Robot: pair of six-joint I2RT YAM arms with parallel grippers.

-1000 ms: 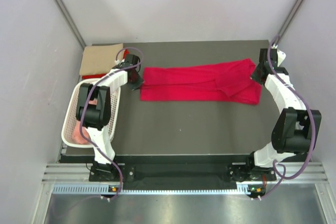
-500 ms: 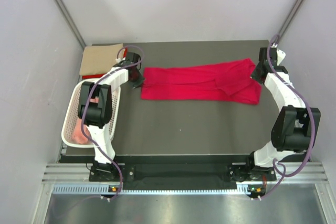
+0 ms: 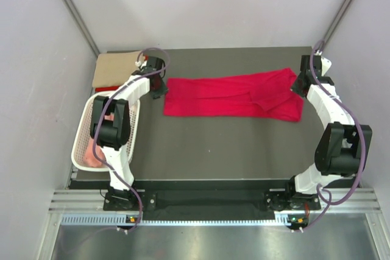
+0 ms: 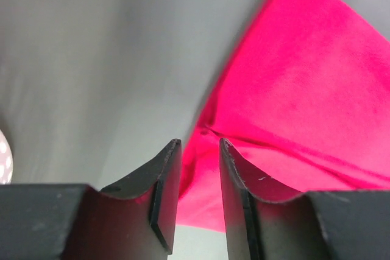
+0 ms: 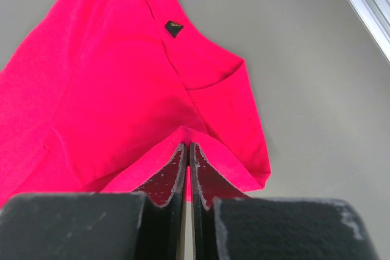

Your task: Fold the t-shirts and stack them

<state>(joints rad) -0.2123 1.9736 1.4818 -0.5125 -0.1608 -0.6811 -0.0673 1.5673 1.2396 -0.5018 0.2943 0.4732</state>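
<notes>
A crimson red t-shirt (image 3: 231, 95) lies folded into a long band across the back of the table. Its dark neck label (image 5: 173, 28) shows in the right wrist view. My left gripper (image 3: 160, 87) is at the band's left end. Its jaws stand apart, (image 4: 200, 145) with the red cloth (image 4: 304, 101) lying below and beyond them, not pinched. My right gripper (image 3: 297, 86) is at the right end, shut (image 5: 187, 145) on a hem of the red shirt. A folded tan t-shirt (image 3: 117, 68) lies at the back left corner. A salmon pink one (image 3: 94, 153) sits in the basket.
A white mesh basket (image 3: 82, 141) stands along the table's left edge, beside the left arm. A sliver of red cloth (image 3: 99, 89) shows under the tan shirt. Grey walls close in on both sides, and the right arm is near the right wall.
My left gripper has opened and let go of the shirt's left end, drawing slightly back from it. The right gripper has kept its hold and place.
</notes>
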